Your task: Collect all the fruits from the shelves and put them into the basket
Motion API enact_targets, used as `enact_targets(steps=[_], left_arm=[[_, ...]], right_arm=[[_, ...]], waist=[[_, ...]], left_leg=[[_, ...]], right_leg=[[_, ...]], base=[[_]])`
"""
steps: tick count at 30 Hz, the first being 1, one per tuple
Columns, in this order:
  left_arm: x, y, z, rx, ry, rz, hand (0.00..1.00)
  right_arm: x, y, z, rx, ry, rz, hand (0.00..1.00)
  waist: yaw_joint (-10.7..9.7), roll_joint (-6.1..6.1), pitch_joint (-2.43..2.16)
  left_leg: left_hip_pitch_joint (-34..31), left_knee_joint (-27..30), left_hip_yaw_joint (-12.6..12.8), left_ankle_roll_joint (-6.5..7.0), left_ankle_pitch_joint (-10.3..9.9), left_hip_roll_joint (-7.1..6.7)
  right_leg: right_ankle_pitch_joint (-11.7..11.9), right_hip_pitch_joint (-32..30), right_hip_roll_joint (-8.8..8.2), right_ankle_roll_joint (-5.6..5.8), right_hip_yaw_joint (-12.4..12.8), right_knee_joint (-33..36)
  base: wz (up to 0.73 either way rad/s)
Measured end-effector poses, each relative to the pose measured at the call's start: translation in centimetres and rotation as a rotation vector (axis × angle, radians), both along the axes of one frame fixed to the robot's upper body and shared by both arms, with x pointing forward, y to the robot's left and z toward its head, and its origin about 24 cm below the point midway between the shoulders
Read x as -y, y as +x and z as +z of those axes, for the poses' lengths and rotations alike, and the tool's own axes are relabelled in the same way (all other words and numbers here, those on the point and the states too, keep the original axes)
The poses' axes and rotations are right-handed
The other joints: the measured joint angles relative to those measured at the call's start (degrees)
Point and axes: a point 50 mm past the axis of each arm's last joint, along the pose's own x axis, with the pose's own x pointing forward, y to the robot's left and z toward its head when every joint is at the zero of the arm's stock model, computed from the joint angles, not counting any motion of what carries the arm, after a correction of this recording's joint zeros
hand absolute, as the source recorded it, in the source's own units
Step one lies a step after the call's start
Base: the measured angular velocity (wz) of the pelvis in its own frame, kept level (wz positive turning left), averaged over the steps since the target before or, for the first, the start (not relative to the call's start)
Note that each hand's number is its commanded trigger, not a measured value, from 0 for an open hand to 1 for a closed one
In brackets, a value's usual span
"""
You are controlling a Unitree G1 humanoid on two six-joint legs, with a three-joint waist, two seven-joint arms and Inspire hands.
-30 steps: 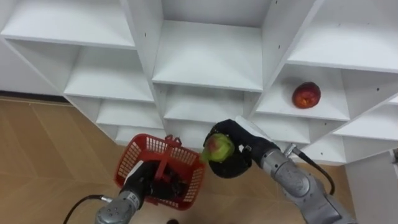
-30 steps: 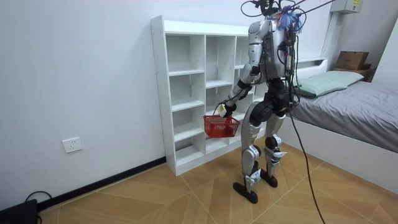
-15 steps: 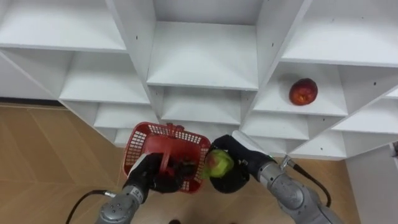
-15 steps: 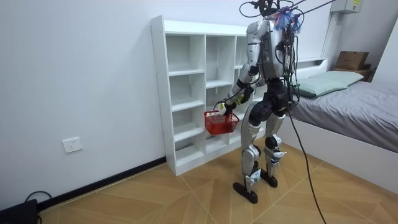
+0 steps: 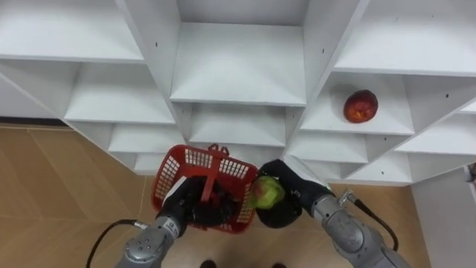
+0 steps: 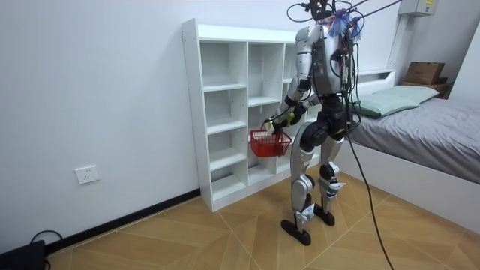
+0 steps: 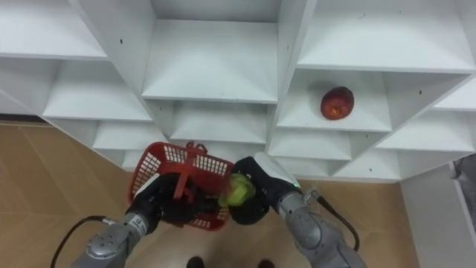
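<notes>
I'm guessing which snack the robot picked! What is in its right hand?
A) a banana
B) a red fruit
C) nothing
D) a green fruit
D: the right hand is curled round a green fruit next to the red basket, while the red fruit lies on a shelf of the closet.

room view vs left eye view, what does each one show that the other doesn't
Room view adds the whole robot standing at the white shelf unit, a bed to the room view's right and a wall socket. Left eye view adds a red fruit on a shelf and the grips: left hand round the red basket's handle, right hand round a green fruit. Both share the shelf unit, basket, green fruit and wooden floor.
</notes>
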Motion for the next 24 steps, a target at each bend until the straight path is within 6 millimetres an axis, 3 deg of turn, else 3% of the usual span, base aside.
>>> enact_targets(steps=[24], left_arm=[[0.74,-0.13,0.01,-0.007,-0.040,-0.020,1.00]], right_arm=[[-0.14,0.99,0.78,0.068,0.001,-0.030,1.00]], waist=[[-0.1,1.37,0.13]], left_leg=[[0.0,-0.7,1.0,-0.01,0.0,0.19]], right_leg=[[0.0,-0.8,0.15,-0.04,0.8,0.1]], base=[[-0.01]])
